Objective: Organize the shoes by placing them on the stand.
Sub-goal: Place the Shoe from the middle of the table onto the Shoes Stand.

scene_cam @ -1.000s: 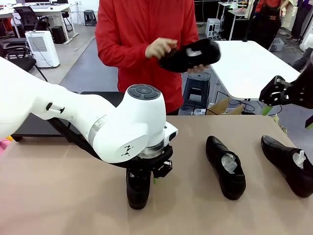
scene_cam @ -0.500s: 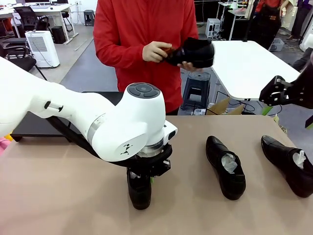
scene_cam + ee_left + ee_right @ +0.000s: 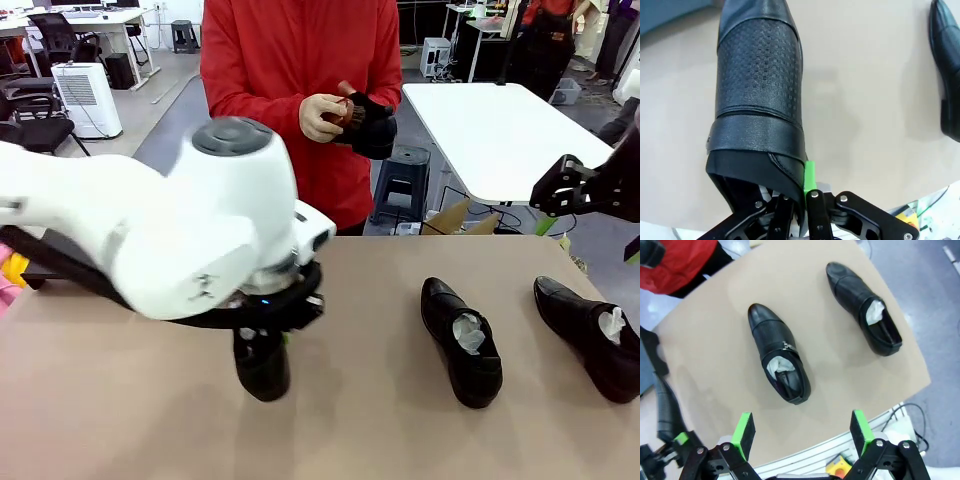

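Four black shoes on view, all glossy leather.

Held shoe (image 3: 757,100): the left wrist view gives the close look. Embossed check pattern over the vamp, smooth toe at the top of frame, plain strap band across, heel opening at the bottom. Left gripper (image 3: 801,187) is clamped on the heel rim, with one green pad (image 3: 810,175) outside the leather and the other finger inside. The front view puts this shoe lower centre-left, under the wrist, toe away from the camera. Its sole is off the table (image 3: 120,420).

Middle shoe (image 3: 460,342) and right shoe (image 3: 590,338) lie on the table at lower right of the front view, apart, with white paper in each. The right wrist view shows both from above and adds a small metal buckle (image 3: 786,346) on the middle shoe. Right gripper (image 3: 801,427) hangs over the table edge, jaws wide, holding nothing.

Fourth shoe (image 3: 372,125): front view, upper centre, off the table, held by a person in red, one hand (image 3: 322,115) on it.

Stand (image 3: 28,268): dark sliver at the left edge of the front view, behind the left arm.
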Robot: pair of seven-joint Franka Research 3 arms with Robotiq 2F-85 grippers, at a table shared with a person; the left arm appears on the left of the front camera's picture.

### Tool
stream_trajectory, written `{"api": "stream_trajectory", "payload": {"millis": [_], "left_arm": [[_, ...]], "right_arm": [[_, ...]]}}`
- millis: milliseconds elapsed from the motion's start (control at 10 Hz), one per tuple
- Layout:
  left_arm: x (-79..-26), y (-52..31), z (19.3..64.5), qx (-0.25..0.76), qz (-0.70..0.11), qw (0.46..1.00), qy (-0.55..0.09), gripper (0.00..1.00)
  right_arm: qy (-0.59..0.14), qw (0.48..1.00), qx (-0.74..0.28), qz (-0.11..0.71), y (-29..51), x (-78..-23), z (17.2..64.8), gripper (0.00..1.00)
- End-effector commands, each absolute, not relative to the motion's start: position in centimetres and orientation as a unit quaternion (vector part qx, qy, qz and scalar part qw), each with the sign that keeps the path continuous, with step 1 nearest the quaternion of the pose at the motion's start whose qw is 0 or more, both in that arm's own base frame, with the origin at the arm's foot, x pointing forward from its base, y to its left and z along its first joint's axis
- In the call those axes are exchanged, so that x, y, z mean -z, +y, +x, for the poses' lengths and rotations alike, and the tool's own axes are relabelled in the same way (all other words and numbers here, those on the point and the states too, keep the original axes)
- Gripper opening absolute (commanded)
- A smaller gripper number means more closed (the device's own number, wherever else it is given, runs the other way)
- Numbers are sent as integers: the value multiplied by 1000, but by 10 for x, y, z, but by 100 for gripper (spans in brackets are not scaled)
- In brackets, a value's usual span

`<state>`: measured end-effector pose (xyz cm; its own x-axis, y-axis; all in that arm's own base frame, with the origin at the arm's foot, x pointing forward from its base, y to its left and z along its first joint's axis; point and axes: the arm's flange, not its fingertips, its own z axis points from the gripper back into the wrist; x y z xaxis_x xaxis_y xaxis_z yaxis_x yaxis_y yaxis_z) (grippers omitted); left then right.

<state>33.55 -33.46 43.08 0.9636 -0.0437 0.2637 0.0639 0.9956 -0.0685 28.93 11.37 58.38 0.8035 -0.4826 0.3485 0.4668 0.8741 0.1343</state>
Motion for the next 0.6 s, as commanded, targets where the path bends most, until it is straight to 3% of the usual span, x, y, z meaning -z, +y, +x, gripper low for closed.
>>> {"api": "stream_trajectory", "payload": {"millis": [0, 200, 300, 500], "left_arm": [[-471, -271, 340, 29, -30, 974, -220, 0], [-500, -227, 356, 55, -14, 962, -267, 0], [-517, -194, 374, 75, 18, 972, -221, 0], [-493, -239, 346, 44, -12, 973, -225, 0]], "right_arm": [[-190, 952, 240, 20, 114, -586, 289, 100], [-190, 952, 240, 20, 114, -586, 289, 100], [-190, 952, 240, 20, 114, -586, 289, 100], [-190, 952, 240, 20, 114, -586, 289, 100]]}}
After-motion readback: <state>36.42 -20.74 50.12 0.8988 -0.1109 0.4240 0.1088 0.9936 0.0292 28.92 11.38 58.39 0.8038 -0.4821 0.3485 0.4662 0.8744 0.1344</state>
